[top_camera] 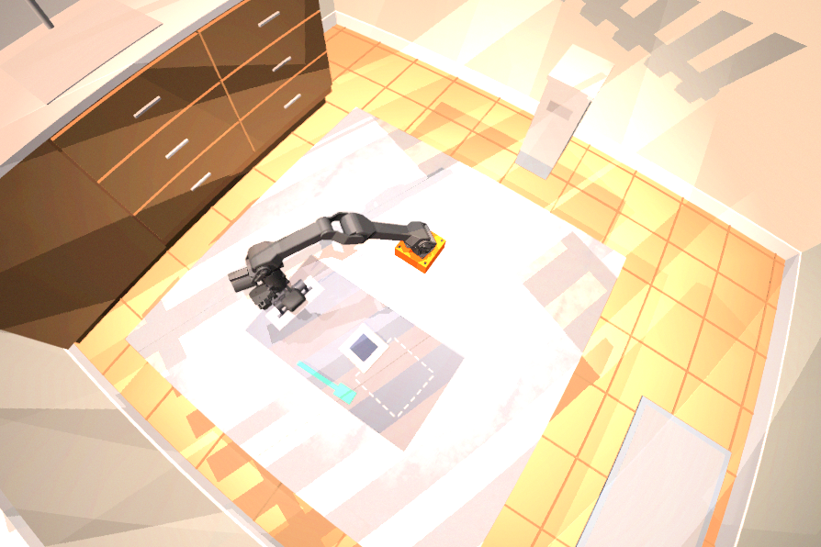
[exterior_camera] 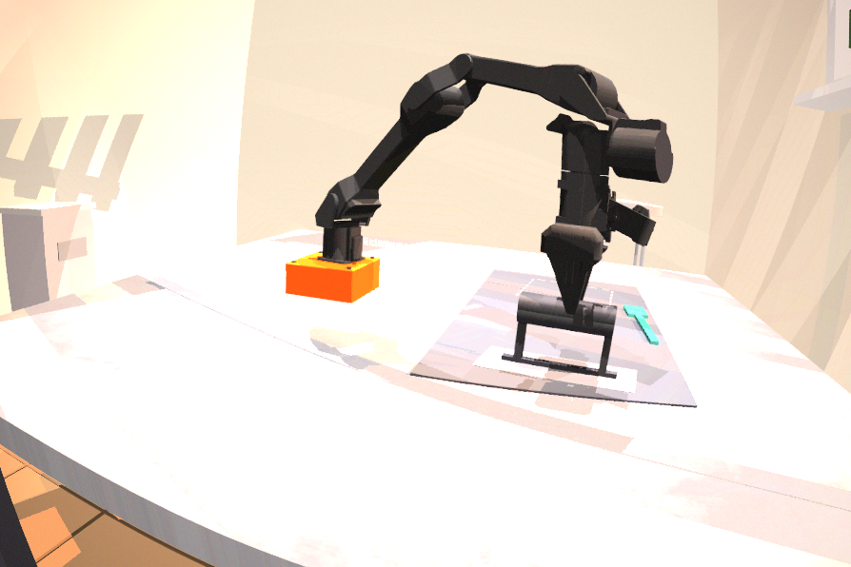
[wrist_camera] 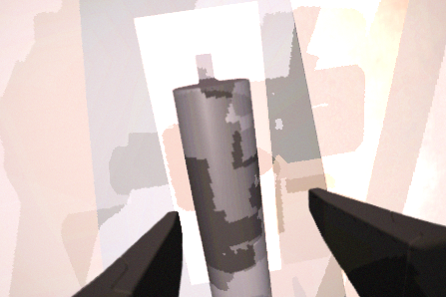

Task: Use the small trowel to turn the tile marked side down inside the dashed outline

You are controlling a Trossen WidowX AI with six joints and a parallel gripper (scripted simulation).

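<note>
The trowel (top_camera: pixel 315 288) (exterior_camera: pixel 534 308) (wrist_camera: pixel 215 130) rests on the near end of the mat (top_camera: pixel 411 428) (exterior_camera: pixel 440 365) in the exterior view. It has a flat white blade and a dark cylindrical handle on two posts. My gripper (top_camera: pixel 290 299) (exterior_camera: pixel 570 308) (wrist_camera: pixel 244 209) is open, pointing down over the handle. In the wrist view the handle runs between the separated fingers, with space on both sides. The white-bordered tile (top_camera: pixel 364 346) lies on the mat with its dark square up, beside the dashed outline (top_camera: pixel 432 372) and partly at its corner. The exterior view hides the tile.
A teal flat-bladed tool (top_camera: pixel 343 391) (exterior_camera: pixel 644 324) lies near the mat's long edge, beside the dashed outline. The arm's orange base block (top_camera: pixel 424 263) (exterior_camera: pixel 320 279) stands on the table away from the mat. The arm reaches above the table from it.
</note>
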